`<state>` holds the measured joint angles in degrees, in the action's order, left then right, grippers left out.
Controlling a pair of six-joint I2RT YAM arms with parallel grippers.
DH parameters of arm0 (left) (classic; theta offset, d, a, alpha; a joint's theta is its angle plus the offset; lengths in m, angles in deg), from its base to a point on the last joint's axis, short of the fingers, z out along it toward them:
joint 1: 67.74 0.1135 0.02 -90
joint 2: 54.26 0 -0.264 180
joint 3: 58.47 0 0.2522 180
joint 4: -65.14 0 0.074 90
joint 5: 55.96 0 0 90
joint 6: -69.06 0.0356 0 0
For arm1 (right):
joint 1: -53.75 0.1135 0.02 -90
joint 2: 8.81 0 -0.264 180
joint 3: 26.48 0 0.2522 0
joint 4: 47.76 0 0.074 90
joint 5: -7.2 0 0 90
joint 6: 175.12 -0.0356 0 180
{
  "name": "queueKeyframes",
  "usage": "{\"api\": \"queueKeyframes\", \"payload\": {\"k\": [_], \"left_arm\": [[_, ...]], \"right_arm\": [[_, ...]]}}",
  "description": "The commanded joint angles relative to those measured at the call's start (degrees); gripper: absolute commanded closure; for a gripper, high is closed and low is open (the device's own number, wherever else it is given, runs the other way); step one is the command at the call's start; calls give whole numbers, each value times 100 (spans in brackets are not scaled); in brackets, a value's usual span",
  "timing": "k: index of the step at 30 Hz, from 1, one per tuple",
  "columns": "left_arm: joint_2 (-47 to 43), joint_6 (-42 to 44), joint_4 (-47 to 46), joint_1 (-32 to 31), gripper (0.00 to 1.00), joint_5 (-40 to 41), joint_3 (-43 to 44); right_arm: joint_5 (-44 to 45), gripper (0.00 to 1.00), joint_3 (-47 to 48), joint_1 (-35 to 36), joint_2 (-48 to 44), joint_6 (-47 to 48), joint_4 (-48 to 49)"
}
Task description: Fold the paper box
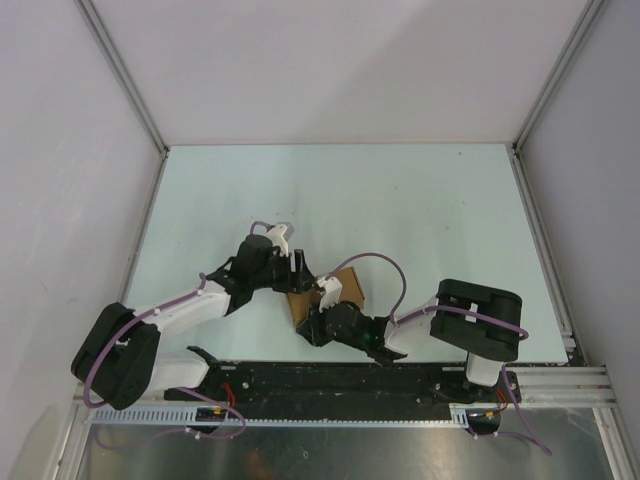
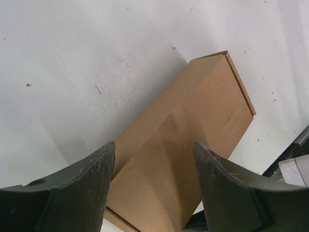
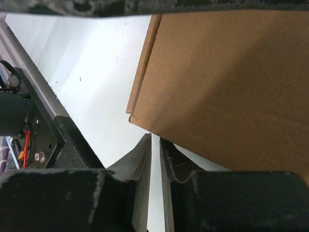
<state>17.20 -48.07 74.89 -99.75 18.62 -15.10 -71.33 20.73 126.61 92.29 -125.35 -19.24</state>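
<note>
The paper box (image 1: 345, 286) is a plain brown carton lying on the pale table toward its near edge. My left gripper (image 1: 300, 272) hangs over its left end, open. In the left wrist view the box (image 2: 193, 125) runs away up and to the right between the two dark fingers (image 2: 91, 188) of the left gripper (image 2: 154, 145). I cannot tell whether the pads touch it. My right gripper (image 1: 304, 322) sits at the box's near left corner. Its jaws (image 3: 155, 137) stand almost shut with only a thin empty slit, tips right under the box's lower edge (image 3: 227, 87).
The black base rail (image 1: 340, 385) runs along the table's near edge, close behind the right gripper, and shows as a dark strip (image 3: 43, 130) in the right wrist view. Grey walls with metal posts (image 1: 125, 80) enclose the pale table (image 1: 420, 200).
</note>
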Motion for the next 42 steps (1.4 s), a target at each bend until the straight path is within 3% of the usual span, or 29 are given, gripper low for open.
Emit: {"api": "queueKeyframes", "payload": {"k": [1, 25, 34, 42], "left_arm": [[-27, -187, -3, -7, 29, -277, -139], [-71, -424, -3, -16, 29, -681, -499], [-212, -433, -3, -16, 29, -629, -552], [-220, -354, 164, -16, 28, -339, -158]], "right_arm": [[593, 83, 153, -26, 68, 243, 377], [1112, 84, 153, -96, -64, 586, 447], [718, 84, 162, -228, -64, 709, 492], [506, 79, 153, 35, -740, 841, -501]]}}
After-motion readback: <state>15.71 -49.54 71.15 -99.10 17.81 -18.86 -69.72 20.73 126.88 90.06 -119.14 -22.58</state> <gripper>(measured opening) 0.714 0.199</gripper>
